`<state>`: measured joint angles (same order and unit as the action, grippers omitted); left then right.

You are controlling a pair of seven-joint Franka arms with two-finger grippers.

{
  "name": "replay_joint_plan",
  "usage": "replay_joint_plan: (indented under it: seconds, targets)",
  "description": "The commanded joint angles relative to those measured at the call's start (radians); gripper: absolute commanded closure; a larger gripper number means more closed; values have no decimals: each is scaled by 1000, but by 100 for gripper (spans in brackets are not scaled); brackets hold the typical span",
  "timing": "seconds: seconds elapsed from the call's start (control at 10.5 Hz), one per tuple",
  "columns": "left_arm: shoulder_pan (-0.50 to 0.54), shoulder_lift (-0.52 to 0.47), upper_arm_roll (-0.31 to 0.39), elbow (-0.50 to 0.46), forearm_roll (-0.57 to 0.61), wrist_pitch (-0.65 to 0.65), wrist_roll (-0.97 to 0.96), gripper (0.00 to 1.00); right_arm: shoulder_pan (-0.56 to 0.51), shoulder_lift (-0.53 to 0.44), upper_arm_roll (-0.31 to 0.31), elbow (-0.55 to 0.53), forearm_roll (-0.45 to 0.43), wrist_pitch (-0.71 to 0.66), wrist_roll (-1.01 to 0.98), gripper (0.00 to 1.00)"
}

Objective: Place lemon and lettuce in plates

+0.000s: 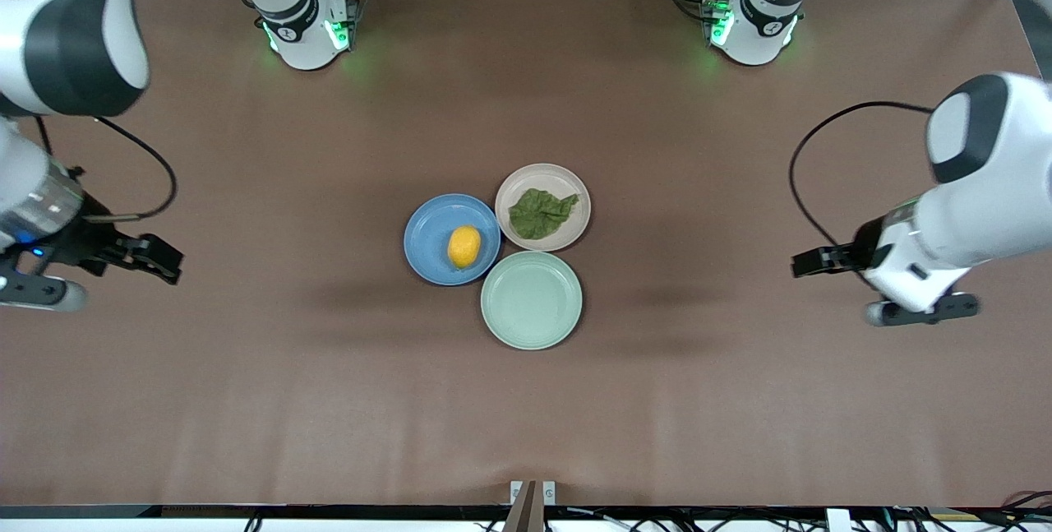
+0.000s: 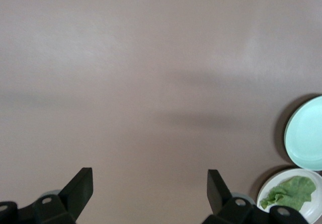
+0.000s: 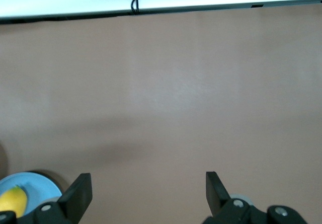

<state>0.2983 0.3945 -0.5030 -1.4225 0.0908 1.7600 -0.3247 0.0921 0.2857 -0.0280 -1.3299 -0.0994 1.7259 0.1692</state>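
The yellow lemon [image 1: 464, 247] lies in the blue plate [image 1: 426, 238] at the table's middle. The dark-green lettuce [image 1: 541, 213] lies in the beige-pink plate [image 1: 567, 184] beside it, farther from the front camera. My left gripper [image 1: 804, 262] is open and empty over bare table toward the left arm's end; its wrist view shows the lettuce [image 2: 292, 192] in its plate [image 2: 317, 211]. My right gripper [image 1: 162, 259] is open and empty over bare table toward the right arm's end; its wrist view shows the lemon [image 3: 11, 201] in the blue plate [image 3: 43, 185].
A pale mint-green plate [image 1: 531, 299] lies empty against the other two plates, nearer the front camera; it also shows in the left wrist view [image 2: 305, 134]. A black cable [image 1: 809, 162] hangs from the left arm.
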Motion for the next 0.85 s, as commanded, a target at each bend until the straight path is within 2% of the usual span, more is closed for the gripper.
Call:
replay_joint_plan:
  seconds: [0.0, 0.09, 0.38, 0.57, 0.76]
  targets:
    - [38, -22, 20, 55, 15, -19, 35, 0, -40, -71, 16, -6, 3, -40, -51, 0]
    - [48, -46, 37, 59, 12, -19, 88, 0, -45, -104, 17, -5, 1, -66, -71, 0]
    - [44, -109, 148, 57, -47, -22, 156, 0, -97, -203, 31, -64, 4, -126, -186, 0]
    - [48, -115, 146, 57, -45, -39, 153, 0, -106, -265, 31, -133, 6, -126, -195, 0]
    - [50, -131, 155, 57, -43, -42, 153, 0, -167, -293, 28, -164, 140, -135, -232, 0]
